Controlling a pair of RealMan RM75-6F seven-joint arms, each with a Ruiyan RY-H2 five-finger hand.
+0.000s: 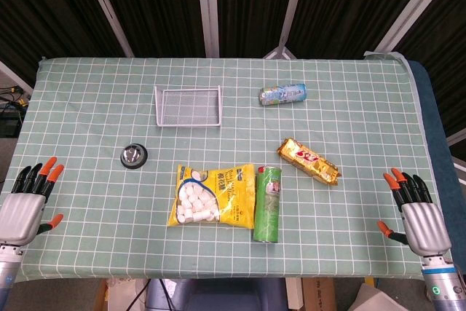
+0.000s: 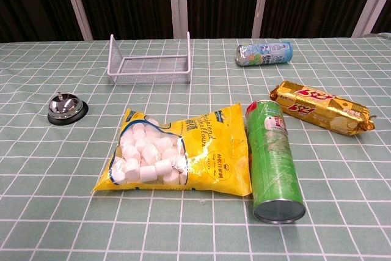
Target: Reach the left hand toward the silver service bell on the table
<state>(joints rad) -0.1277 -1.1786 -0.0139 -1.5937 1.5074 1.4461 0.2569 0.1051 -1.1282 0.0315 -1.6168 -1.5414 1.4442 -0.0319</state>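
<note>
The silver service bell [image 1: 134,155] on its black base sits on the left part of the green checked table; the chest view shows the bell [image 2: 66,108] at mid-left. My left hand [image 1: 28,205] hovers at the table's near left corner, fingers spread and holding nothing, well short of the bell and to its lower left. My right hand [image 1: 416,214] is at the near right corner, fingers apart and empty. Neither hand appears in the chest view.
A white wire tray [image 1: 188,106] stands behind the bell. A yellow marshmallow bag [image 1: 212,195] and a green chip can [image 1: 267,203] lie in the middle. A gold snack bar [image 1: 309,160] and a small lying can [image 1: 283,94] are to the right.
</note>
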